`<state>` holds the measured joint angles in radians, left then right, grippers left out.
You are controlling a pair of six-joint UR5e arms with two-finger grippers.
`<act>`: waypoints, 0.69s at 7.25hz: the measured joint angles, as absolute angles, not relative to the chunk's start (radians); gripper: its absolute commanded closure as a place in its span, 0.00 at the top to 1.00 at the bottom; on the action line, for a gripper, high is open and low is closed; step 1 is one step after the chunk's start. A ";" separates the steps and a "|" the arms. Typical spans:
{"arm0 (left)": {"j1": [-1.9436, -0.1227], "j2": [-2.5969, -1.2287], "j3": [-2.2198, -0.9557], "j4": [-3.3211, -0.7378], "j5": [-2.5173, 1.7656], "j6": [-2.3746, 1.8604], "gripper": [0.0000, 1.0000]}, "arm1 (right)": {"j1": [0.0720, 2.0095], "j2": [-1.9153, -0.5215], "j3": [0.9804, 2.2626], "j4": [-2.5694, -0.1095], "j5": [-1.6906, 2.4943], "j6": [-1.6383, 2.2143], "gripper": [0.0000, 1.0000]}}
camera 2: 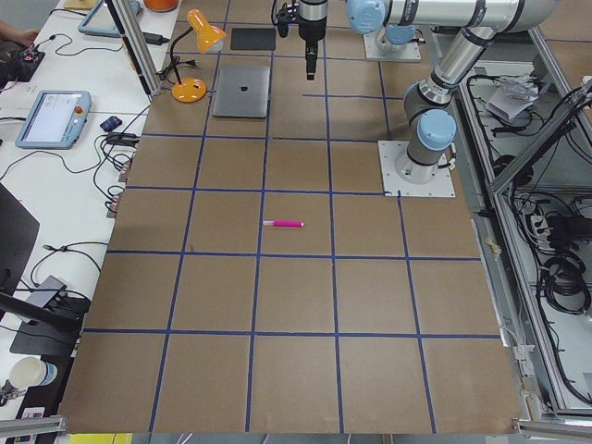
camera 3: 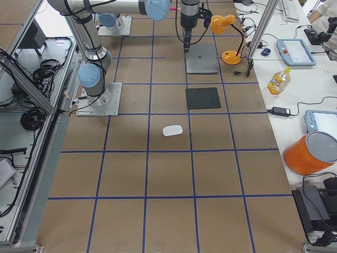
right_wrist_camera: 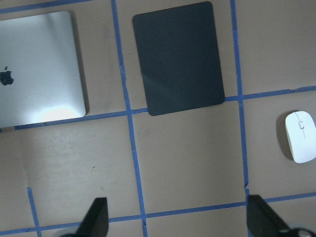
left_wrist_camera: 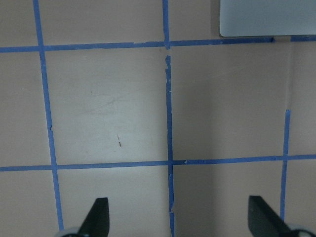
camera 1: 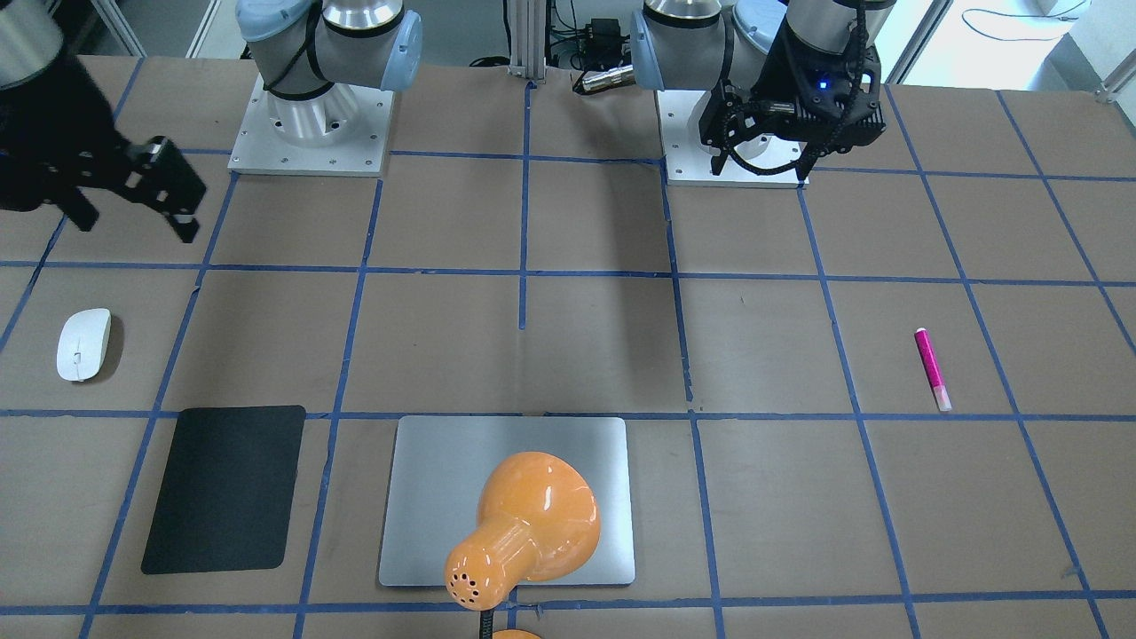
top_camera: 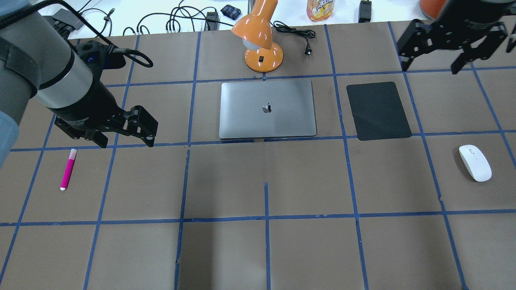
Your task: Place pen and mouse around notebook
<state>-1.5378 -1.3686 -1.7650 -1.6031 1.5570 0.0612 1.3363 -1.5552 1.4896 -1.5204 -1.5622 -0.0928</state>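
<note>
The magenta pen (top_camera: 67, 169) lies on the table's left side, its pale cap end toward the far edge. My left gripper (top_camera: 125, 141) hovers open and empty well to its right and slightly nearer me; the left wrist view shows only taped table between its fingertips. The white mouse (top_camera: 475, 162) rests at the right. To the left of the mouse, my right gripper (top_camera: 430, 66) hangs open and empty. The silver notebook (top_camera: 266, 108) lies flat at the far centre, and the mouse (right_wrist_camera: 300, 143) and notebook (right_wrist_camera: 34, 69) both show in the right wrist view.
A black mat (top_camera: 378, 110) lies between the notebook and the mouse. An orange desk lamp (top_camera: 262, 44) stands behind the notebook, its shade leaning over it. Blue tape lines grid the brown table. Cables and a bottle lie beyond the far edge.
</note>
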 measured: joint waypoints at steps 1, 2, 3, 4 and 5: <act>-1.526 -1.374 -1.768 -1.600 1.559 0.071 1.00 | 1.236 -1.546 1.496 -1.515 -1.566 -0.204 1.00; -1.494 -1.382 -1.780 -1.597 1.560 0.087 1.00 | 1.146 -1.530 1.508 -1.518 -1.569 -0.363 1.00; -1.436 -1.391 -1.807 -1.581 1.561 0.116 1.00 | 1.066 -1.514 1.539 -1.546 -1.570 -0.498 1.00; -1.354 -1.402 -1.843 -1.545 1.562 0.178 1.00 | 0.995 -1.494 1.589 -1.616 -1.568 -0.604 1.00; -1.253 -1.417 -1.885 -1.485 1.562 0.285 1.00 | 0.939 -1.472 1.649 -1.710 -1.563 -0.704 1.00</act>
